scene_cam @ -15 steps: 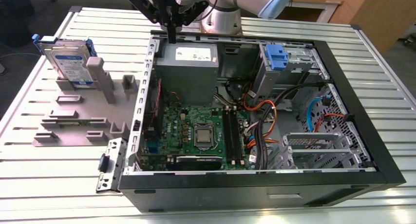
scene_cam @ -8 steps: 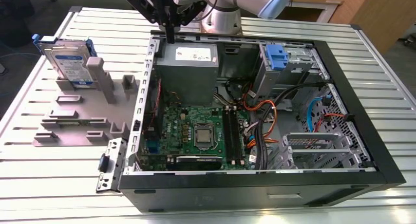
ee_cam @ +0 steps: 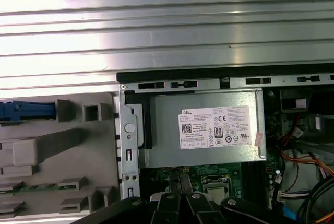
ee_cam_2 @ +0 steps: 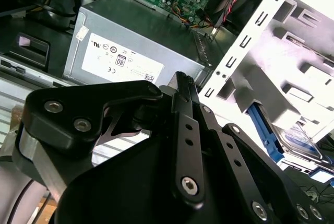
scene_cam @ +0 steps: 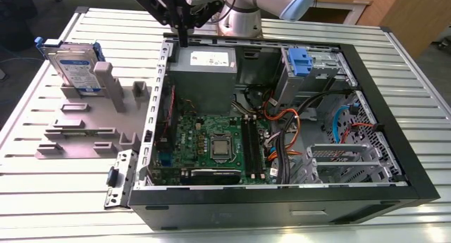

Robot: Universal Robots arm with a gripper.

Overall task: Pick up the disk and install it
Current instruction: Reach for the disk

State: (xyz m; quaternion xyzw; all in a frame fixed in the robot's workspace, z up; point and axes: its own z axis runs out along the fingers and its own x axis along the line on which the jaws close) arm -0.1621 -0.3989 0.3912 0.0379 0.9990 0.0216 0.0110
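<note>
The disk [scene_cam: 74,68], a silver hard drive with a white-and-blue label and blue rails, stands on edge in the grey slotted holder [scene_cam: 84,132] at the exterior view's left. My gripper [scene_cam: 185,41] hangs above the rear edge of the open computer case [scene_cam: 384,148], over the power supply [scene_cam: 204,68] and well to the right of the disk. Its black fingers are pressed together, with nothing between them. In the second wrist view the shut gripper [ee_cam_2: 182,79] points at the power supply [ee_cam_2: 130,51], with the disk [ee_cam_2: 300,143] off to one side. The first wrist view shows the gripper [ee_cam: 180,181] and the disk's blue rail [ee_cam: 26,110].
The case lies open on a ribbed metal table [scene_cam: 63,201], exposing the motherboard [scene_cam: 211,142], cables and a metal drive cage [scene_cam: 335,161]. A blue plastic latch [scene_cam: 299,61] sits in the bay at the case's far corner. The robot's base [scene_cam: 240,21] stands behind the case.
</note>
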